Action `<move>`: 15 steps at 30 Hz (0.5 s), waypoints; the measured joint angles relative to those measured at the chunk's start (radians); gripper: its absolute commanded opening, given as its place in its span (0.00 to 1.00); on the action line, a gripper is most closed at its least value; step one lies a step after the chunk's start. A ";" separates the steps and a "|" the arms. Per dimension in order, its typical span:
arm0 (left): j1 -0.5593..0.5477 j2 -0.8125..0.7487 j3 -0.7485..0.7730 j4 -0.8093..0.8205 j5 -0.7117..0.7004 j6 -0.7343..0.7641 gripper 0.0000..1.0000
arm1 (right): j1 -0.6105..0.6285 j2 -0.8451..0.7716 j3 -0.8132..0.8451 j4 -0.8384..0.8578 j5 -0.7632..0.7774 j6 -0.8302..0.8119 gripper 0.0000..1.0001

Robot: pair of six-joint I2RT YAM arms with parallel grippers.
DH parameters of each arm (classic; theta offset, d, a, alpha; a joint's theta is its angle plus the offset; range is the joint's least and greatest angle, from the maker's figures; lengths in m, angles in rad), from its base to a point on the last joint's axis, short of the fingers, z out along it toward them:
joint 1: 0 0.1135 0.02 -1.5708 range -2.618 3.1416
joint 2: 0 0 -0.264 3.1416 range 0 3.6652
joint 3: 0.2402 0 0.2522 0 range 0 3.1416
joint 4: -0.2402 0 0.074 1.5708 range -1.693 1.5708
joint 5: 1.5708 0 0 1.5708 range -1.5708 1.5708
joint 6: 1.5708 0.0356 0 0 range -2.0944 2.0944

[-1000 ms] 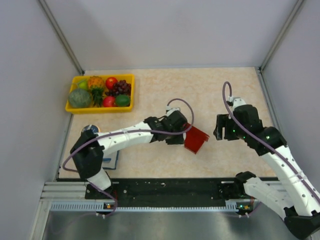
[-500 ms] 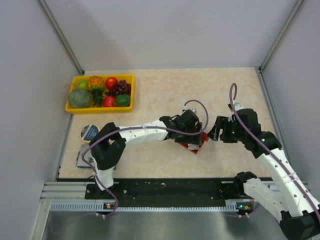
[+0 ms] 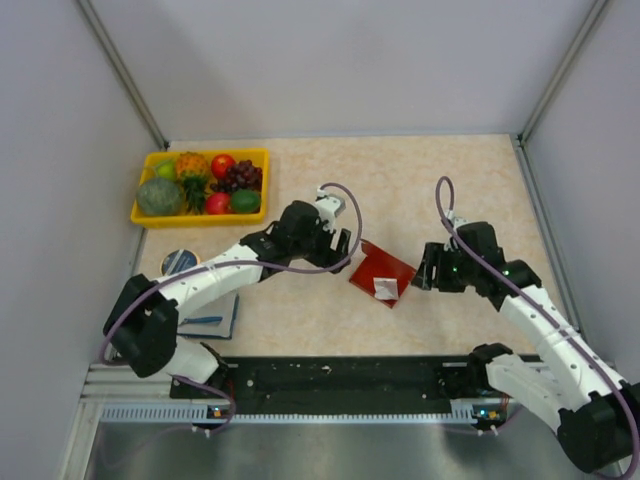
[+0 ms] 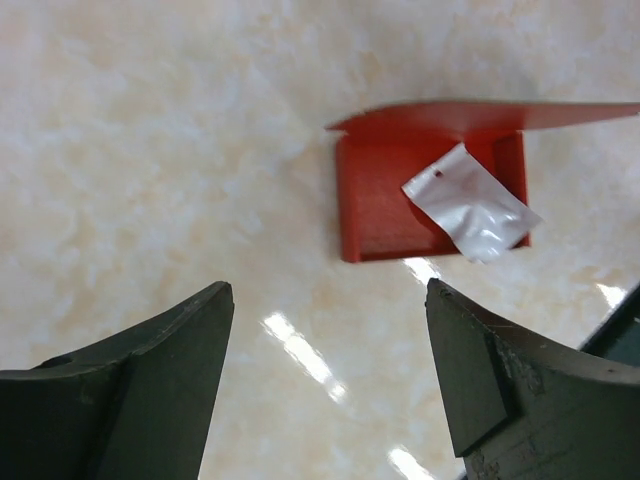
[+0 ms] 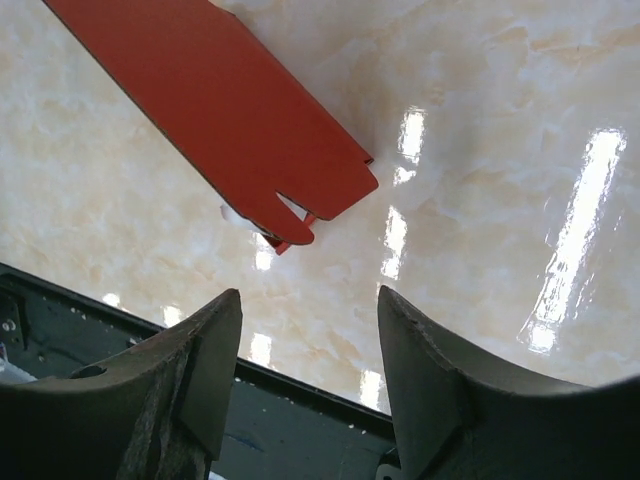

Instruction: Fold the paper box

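Where the beige marbled tabletop (image 3: 450,180) lies between the 2 grippers, the thin bright red cardboard paper box (image 3: 380,268) rests flat, held by neither arm. In the left wrist view it (image 4: 375,215) shows as a shallow open tray with 1 long flap raised along its far side. A small whitish plastic wrapper (image 4: 470,205) lies on the box's inner face, its corner hanging over the edge. From the right wrist the box (image 5: 210,110) appears as a slanted red panel ending in a notched tab.

The left gripper (image 3: 342,243) hovers just beside the box's left corner, its dark fingers (image 4: 170,340) spread wide with only bare table between them. The right gripper (image 3: 424,270) sits near the box's right edge, fingers (image 5: 205,350) parted and holding nothing; whether it touches the cardboard is hard to judge from above.

Well apart, in the far left corner, stands a yellow plastic tray (image 3: 150,217) of fruit. A blue notebook (image 3: 215,315) lies near the left arm's base.
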 measured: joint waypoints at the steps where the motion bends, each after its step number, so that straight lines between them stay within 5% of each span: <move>1: 0.033 0.013 0.000 0.032 0.031 0.044 0.82 | 0.001 0.022 0.004 -0.001 0.000 -0.011 0.59; 7: 0.124 0.190 0.077 0.169 0.235 0.254 0.82 | 0.010 0.116 0.022 0.066 -0.003 -0.060 0.62; 15: 0.131 0.317 0.119 0.408 0.465 0.357 0.77 | 0.054 0.179 -0.016 0.294 -0.001 -0.102 0.58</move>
